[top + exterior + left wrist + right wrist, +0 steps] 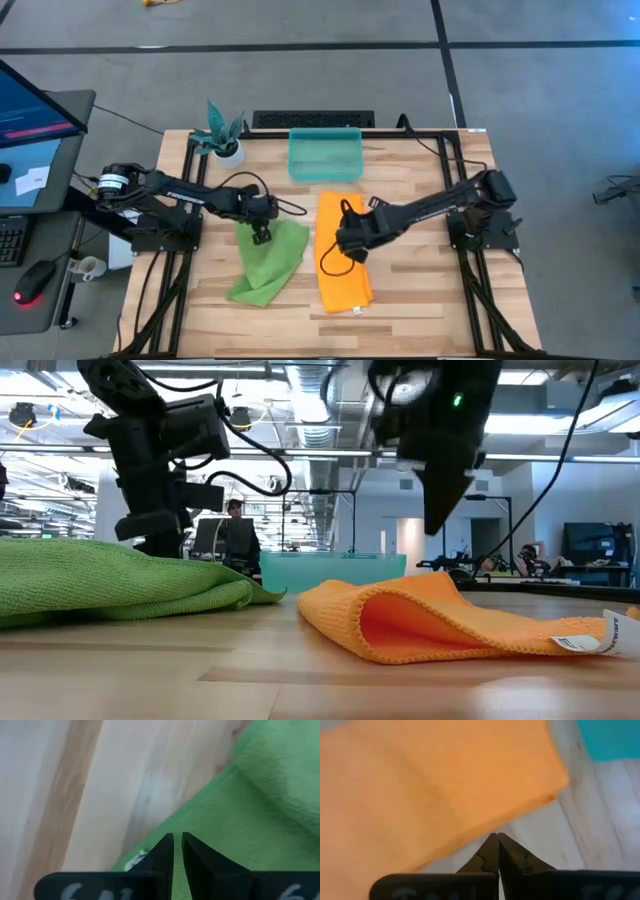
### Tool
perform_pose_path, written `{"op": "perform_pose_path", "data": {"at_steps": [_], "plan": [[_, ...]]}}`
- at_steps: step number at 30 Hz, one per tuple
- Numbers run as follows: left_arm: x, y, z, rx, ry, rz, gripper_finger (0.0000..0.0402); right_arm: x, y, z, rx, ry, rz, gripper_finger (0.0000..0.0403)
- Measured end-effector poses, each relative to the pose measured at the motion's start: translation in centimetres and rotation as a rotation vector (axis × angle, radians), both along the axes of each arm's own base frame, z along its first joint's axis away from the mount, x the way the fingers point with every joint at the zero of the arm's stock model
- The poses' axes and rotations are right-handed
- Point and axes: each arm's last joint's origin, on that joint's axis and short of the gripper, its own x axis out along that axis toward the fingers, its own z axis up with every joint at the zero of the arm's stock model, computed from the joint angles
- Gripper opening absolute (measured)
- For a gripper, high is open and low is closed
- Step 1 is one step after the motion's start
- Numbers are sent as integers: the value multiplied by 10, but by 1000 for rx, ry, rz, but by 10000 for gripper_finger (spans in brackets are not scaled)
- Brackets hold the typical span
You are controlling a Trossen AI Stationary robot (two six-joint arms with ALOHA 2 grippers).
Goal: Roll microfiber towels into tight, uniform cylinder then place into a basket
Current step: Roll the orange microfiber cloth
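- Lime green microfiber towel [268, 262] and orange-yellow microfiber towel [342, 255] lie unrolled, apart, on the wooden table [420, 300].
- Translucent teal plastic bin [325, 154] stands behind both; small white pot with teal plant [222, 137] beside it.
- Left gripper [261, 236]: closed on the lime green towel, most likely pinching it; right gripper [345, 250]: fingers pressed together, empty.

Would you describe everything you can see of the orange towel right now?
The orange towel is a soft, knit-looking cloth lying on the wooden table, folded into a long strip that runs from near the teal bin toward the table's front. From the low view its near fold gapes open, and a white label shows at one end. The right gripper is shut just above it, apparently empty.
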Motion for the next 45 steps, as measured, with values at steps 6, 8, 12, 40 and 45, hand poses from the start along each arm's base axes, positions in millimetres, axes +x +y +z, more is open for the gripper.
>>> {"op": "perform_pose_path", "data": {"at_steps": [6,8,12,40,45], "plan": [[6,-4,9,3,-52,6,31,0,29,6,70,-91,92,21],[10,-9,14,10,-80,6,31,1,37,6,121,-113,133,21],[20,-25,24,39,-156,-14,31,1,51,3,172,-151,218,21],[146,-136,12,-19,-501,-627,31,-38,93,-1,49,9,360,22],[150,-156,5,-84,-475,-794,31,-39,91,-1,42,23,342,22]]}}
